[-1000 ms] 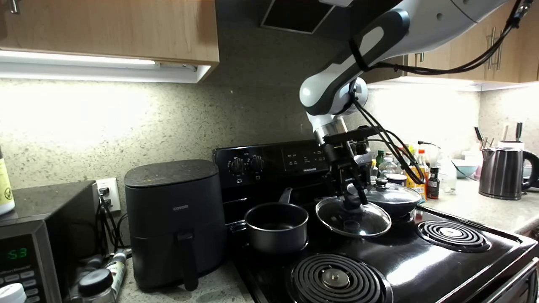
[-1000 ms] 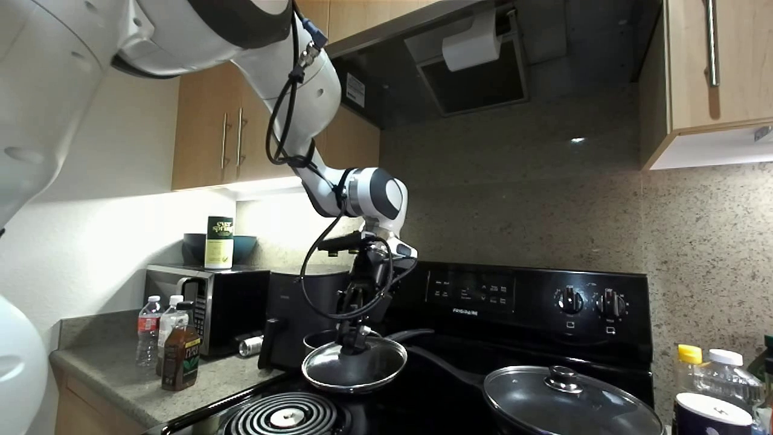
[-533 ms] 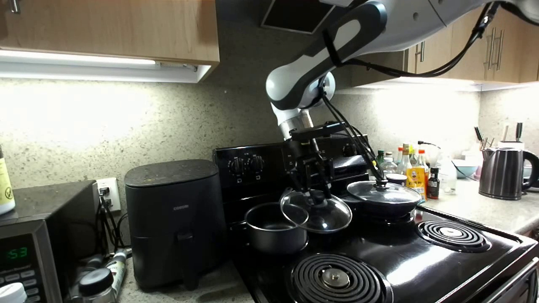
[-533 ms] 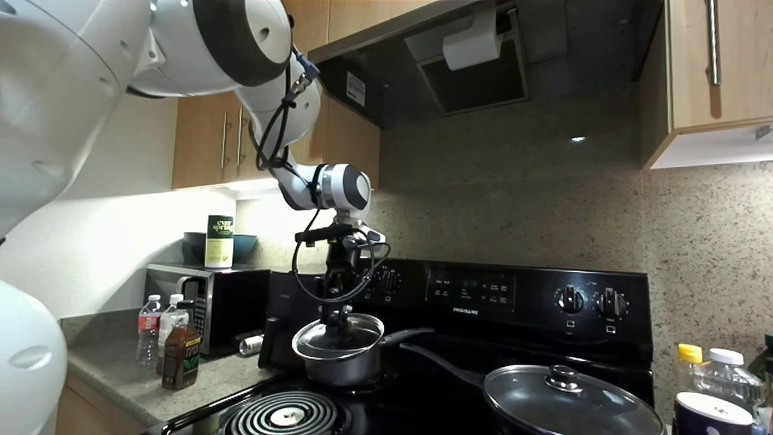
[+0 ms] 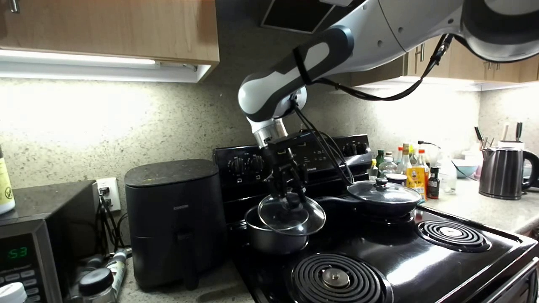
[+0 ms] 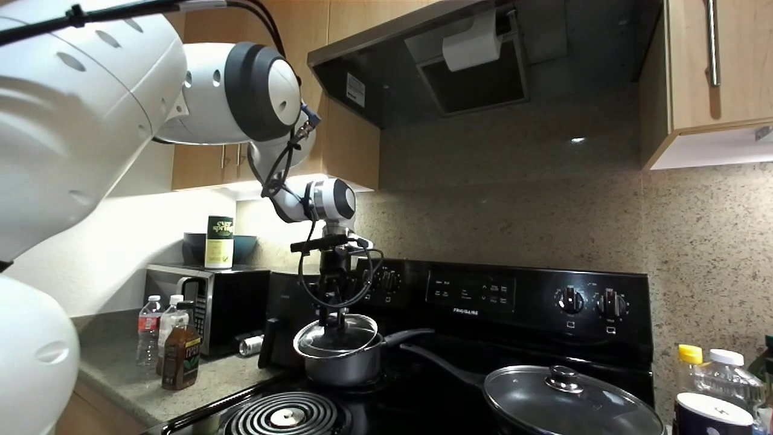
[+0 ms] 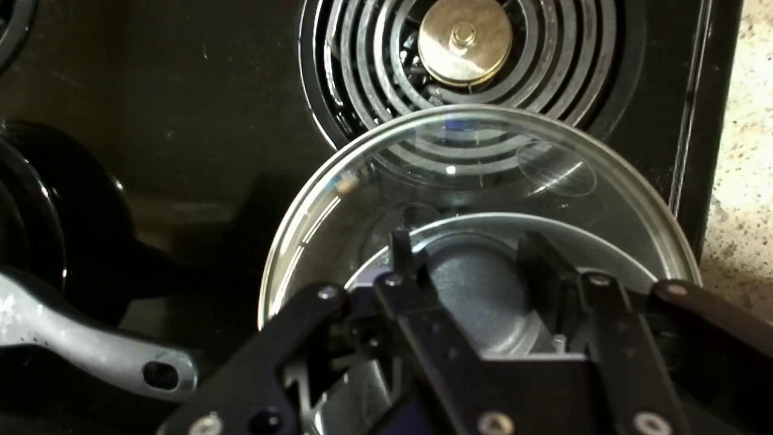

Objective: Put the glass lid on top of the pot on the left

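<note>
My gripper (image 5: 290, 202) is shut on the dark centre knob of the glass lid (image 5: 313, 219); the fingers close round the knob in the wrist view (image 7: 471, 254). The lid is round and see-through with a shiny rim, seen also in the wrist view (image 7: 495, 187). It is held tilted above the deep grey pot (image 5: 273, 243). In an exterior view it overlaps the pot's mouth but sits offset to the right. In an exterior view the lid (image 6: 362, 329) appears over the pot (image 6: 344, 371). The pot's rim shows through the glass in the wrist view. I cannot tell whether lid and pot touch.
A wide dark pan (image 5: 389, 209) with its own lid stands right of the pot, its handle (image 6: 444, 362) reaching toward the pot. A dark air fryer (image 5: 177, 227) stands left of the pot. A coil burner (image 5: 337, 277) is in front. Bottles (image 5: 417, 176) stand at right.
In an exterior view the gripper and lid have moved left from beside the pot to over its mouth, first rising slightly, then lowering a little. The pot has not moved.
</note>
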`<state>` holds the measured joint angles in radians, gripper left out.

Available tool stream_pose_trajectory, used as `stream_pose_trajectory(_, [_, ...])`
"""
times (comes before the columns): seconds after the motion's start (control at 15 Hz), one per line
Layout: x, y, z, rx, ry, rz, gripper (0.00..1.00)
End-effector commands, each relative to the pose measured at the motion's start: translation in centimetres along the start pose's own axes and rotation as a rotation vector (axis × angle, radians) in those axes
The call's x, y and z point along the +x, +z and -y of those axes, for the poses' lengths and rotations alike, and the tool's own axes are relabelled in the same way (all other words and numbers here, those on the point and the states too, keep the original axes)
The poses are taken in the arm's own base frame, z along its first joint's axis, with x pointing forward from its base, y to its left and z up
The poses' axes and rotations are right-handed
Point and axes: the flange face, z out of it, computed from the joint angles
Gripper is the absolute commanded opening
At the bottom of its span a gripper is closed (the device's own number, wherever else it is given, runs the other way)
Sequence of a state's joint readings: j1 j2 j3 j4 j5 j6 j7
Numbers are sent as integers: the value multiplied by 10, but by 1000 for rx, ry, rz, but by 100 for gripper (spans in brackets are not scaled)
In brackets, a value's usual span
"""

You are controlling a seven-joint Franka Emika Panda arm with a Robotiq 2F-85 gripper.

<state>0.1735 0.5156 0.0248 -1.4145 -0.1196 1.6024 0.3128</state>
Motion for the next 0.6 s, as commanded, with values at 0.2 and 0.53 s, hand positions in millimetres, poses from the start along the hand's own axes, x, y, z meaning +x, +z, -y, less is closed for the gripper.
stream_pose_trajectory(0.2, [4, -8, 0, -5, 6, -28, 22])
stream_pose_trajectory(0.53, [18, -29, 5, -36, -5, -121, 22])
